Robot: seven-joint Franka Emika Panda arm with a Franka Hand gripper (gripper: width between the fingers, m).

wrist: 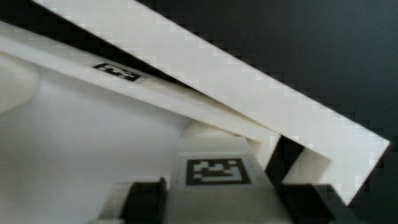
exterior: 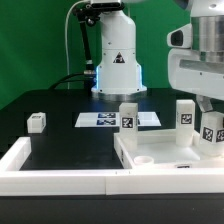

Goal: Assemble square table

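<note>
The first leg [exterior: 128, 117] and second leg [exterior: 184, 113] stand on the slab [exterior: 175, 158]; the gripper [wrist: 217, 182] seems clamped on the third leg [wrist: 217, 168]. The loose leg [exterior: 37, 122] lies apart, not yet fitted.

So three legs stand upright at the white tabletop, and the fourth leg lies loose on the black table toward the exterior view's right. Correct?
Not quite. The loose leg lies toward the exterior view's left, apart from the tabletop. The three upright legs at the tabletop are as you say. The exterior view shows this.
</note>
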